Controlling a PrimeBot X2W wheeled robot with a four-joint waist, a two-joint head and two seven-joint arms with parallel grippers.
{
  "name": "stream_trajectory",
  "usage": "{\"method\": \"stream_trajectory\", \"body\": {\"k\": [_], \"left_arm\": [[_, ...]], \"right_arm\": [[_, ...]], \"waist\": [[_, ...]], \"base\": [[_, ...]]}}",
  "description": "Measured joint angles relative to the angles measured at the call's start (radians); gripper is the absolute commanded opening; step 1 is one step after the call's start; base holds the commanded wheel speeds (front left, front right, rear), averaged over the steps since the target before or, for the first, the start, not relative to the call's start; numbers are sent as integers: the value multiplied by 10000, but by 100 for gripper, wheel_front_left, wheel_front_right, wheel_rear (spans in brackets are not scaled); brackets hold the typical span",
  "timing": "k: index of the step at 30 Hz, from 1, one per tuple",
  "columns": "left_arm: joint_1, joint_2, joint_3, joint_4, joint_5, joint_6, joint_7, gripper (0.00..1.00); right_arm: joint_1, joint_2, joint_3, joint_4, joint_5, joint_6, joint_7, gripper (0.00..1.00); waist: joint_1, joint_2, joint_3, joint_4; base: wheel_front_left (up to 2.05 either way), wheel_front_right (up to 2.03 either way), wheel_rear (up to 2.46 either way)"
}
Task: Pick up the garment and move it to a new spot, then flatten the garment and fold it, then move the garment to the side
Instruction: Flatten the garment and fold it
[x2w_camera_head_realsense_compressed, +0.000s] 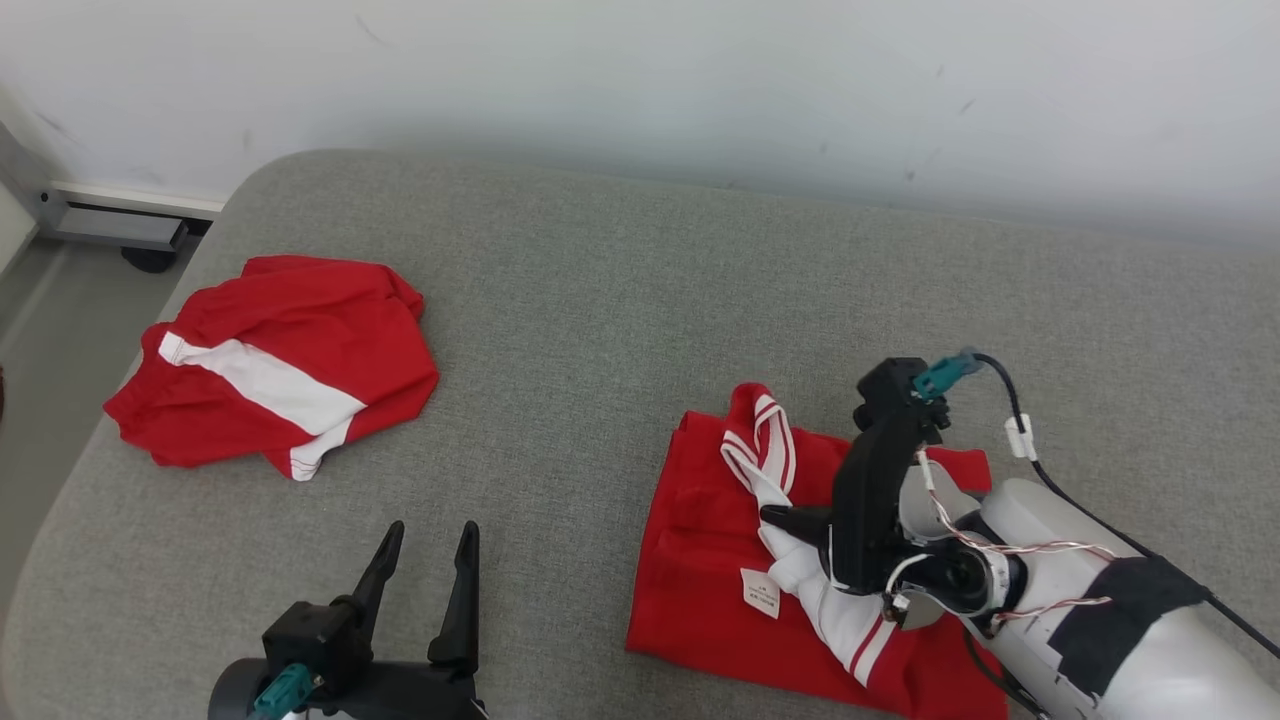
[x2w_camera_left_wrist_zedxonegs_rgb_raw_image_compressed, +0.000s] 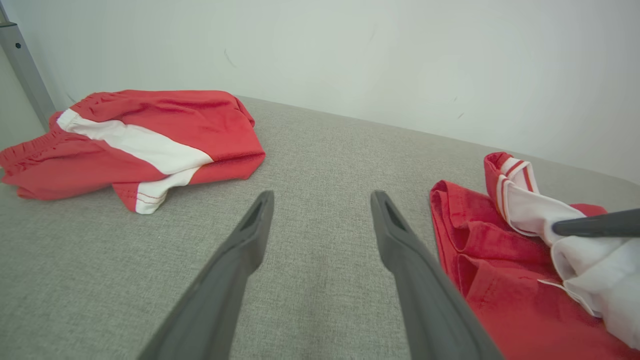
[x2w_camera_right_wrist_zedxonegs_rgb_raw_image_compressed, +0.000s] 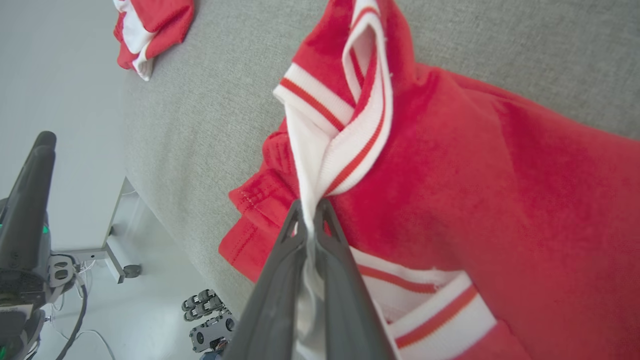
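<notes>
A grey fabric-covered surface (x2w_camera_head_realsense_compressed: 620, 330) runs up to a white wall (x2w_camera_head_realsense_compressed: 640, 80) at the top of the head view. The garment (x2w_camera_head_realsense_compressed: 700, 570), red with white striped trim, lies partly flattened on the surface at the lower right of that view. A small white label (x2w_camera_head_realsense_compressed: 760, 592) shows on its red cloth.

The right fingers (x2w_camera_head_realsense_compressed: 790, 520) reach in from the lower right and point toward the left of the frame. They are pressed together on a band of the garment's white trim. In the right wrist view these fingers (x2w_camera_right_wrist_zedxonegs_rgb_raw_image_compressed: 280, 280) rise from the bottom centre, with a thin fold of white cloth pinched between them. The striped trim (x2w_camera_right_wrist_zedxonegs_rgb_raw_image_compressed: 350, 125) stretches from their tips toward the top of the frame, across the red garment (x2w_camera_right_wrist_zedxonegs_rgb_raw_image_compressed: 500, 200).

The left fingers (x2w_camera_head_realsense_compressed: 460, 590) stand at the lower left of the head view, spread wide and holding nothing. They point up the frame over bare surface. In the left wrist view they (x2w_camera_left_wrist_zedxonegs_rgb_raw_image_compressed: 235, 260) frame grey fabric at the bottom centre, with the garment (x2w_camera_left_wrist_zedxonegs_rgb_raw_image_compressed: 490, 280) just beside them at the lower right.

A second red and white garment (x2w_camera_head_realsense_compressed: 290, 350) lies crumpled at the upper left of the head view, near the surface's edge and well apart from the first. It sits at the upper left of the left wrist view (x2w_camera_left_wrist_zedxonegs_rgb_raw_image_compressed: 165, 120).
</notes>
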Motion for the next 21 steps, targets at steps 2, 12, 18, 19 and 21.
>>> {"method": "stream_trajectory", "body": {"k": [2,12,18,19,21], "left_arm": [[-1,-44,-6,48,-27,-2,0,100],[-106,-217,-199,430,-50,-90,-2,100],[-122,-226,-174,533,-84,-88,-2,100],[-114,-224,-119,575,-96,-86,-4,100],[-105,-207,-40,598,-117,-82,-4,100]], "right_arm": [[-174,119,151,203,-140,-123,82,0],[-728,347,504,957,-362,-257,527,0],[-729,543,468,1131,-347,-280,543,100],[-789,583,391,1137,-347,-236,449,100],[-952,560,244,1120,-345,-190,370,100]], "waist": [[0,0,-7,6],[-1,0,-242,153],[-3,0,-313,207],[-2,-1,-328,192],[-2,0,-351,145]], "base": [[0,0,0],[0,0,0],[0,0,0],[0,0,0],[0,0,0]]}}
